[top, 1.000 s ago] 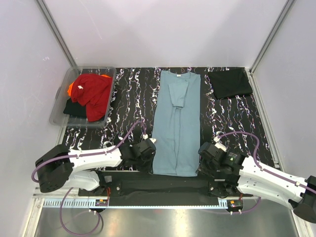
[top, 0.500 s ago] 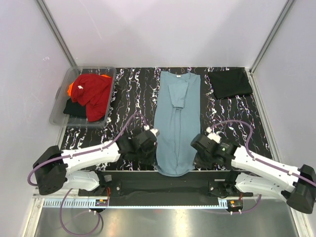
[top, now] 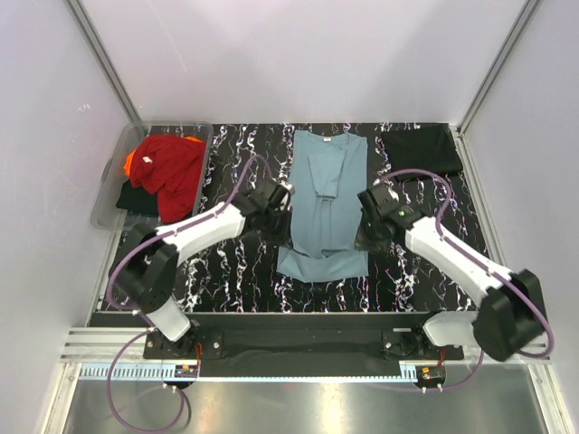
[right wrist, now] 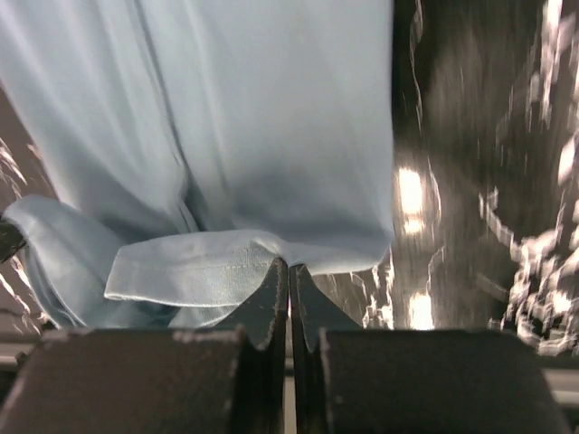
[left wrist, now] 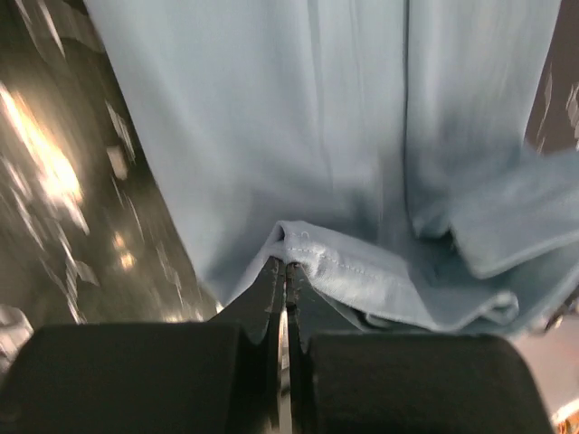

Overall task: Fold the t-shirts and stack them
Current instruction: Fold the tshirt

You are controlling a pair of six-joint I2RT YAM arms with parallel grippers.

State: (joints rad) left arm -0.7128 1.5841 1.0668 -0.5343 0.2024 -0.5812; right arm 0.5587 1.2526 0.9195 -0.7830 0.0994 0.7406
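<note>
While your left gripper [left wrist: 285,271] and right gripper [right wrist: 289,271] are each clamped shut on a hem corner of the teal shirt [top: 327,194], its length runs from them straight toward the far collar, down the middle of the table [top: 231,262]. The folded black shirt [top: 421,152] lies far right, the tub [top: 107,197] far left; neither looks obstructive.

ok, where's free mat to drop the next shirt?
Widest bare mat: near left, beside the blue shirt. Also far side, between tub and blue shirt. Crowded: mid-table, left gripper and right gripper shut on its hem; black shirt fills the far right corner.
</note>
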